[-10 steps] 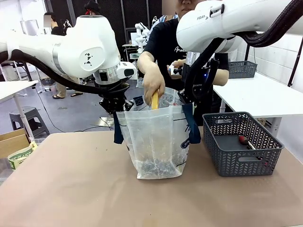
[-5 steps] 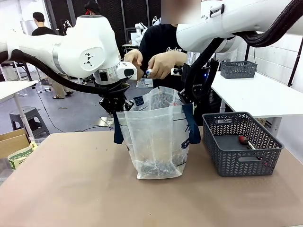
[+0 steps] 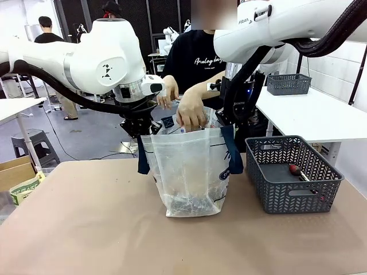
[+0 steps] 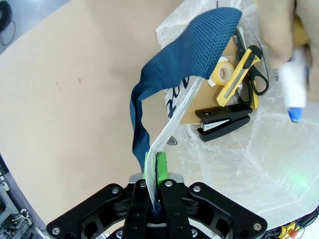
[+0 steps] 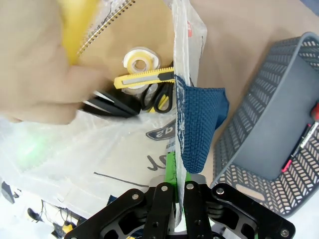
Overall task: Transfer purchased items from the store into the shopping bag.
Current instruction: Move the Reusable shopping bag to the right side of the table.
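The shopping bag (image 3: 189, 172) stands open at mid-table, held up by both arms. My left gripper (image 3: 141, 128) is shut on its left rim beside the navy strap (image 4: 169, 74); the green pads (image 4: 149, 167) pinch the plastic. My right gripper (image 3: 228, 119) is shut on the right rim by the other strap (image 5: 199, 124). A person's hand (image 3: 191, 113) reaches into the bag's mouth with a white, blue-tipped piece (image 4: 293, 89). Inside lie a yellow cutter (image 4: 238, 74), a tape roll (image 5: 142, 60), scissors (image 4: 256, 74) and a black stapler (image 4: 222, 122). The store (image 3: 292, 197) holds a red-ended piece (image 3: 293, 169).
The grey basket stands just right of the bag, near the table's right edge. A brown spiral notebook (image 5: 144, 25) lines the bag's bottom. A cardboard box (image 3: 14, 172) sits off the table's left side. Another basket (image 3: 285, 84) rests on a white table behind.
The person's hand dropped a yellow item in the bag, lifted out, picked a small white piece up, and now dips into the bag's mouth again. Both arms held still.
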Action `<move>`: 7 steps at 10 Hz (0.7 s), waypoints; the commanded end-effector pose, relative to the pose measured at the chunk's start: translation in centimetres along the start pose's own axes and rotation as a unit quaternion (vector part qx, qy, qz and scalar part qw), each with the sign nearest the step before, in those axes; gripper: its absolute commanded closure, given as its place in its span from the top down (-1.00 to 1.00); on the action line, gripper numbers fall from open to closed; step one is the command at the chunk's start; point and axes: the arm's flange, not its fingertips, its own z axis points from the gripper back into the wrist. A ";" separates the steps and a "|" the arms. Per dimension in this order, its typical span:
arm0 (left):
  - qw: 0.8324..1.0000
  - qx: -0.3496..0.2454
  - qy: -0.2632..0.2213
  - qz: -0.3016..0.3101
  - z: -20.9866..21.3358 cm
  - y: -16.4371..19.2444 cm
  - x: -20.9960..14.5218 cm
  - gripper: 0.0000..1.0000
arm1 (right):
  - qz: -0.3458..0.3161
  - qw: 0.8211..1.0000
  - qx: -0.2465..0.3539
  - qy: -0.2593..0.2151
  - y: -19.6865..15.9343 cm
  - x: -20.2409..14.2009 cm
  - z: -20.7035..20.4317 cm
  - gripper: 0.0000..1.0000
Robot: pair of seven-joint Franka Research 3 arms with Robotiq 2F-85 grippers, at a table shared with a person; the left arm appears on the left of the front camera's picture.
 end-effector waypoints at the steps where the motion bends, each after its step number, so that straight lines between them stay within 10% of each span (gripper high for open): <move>1: 1.000 0.001 0.000 0.002 0.0 0.1 -0.1 -1.00 | 0.000 1.000 0.000 0.001 0.0 0.0 -0.1 -1.00; 7: 1.000 0.001 0.000 0.002 0.0 0.1 -0.1 -1.00 | 0.000 1.000 0.000 0.001 0.0 0.0 -0.1 -1.00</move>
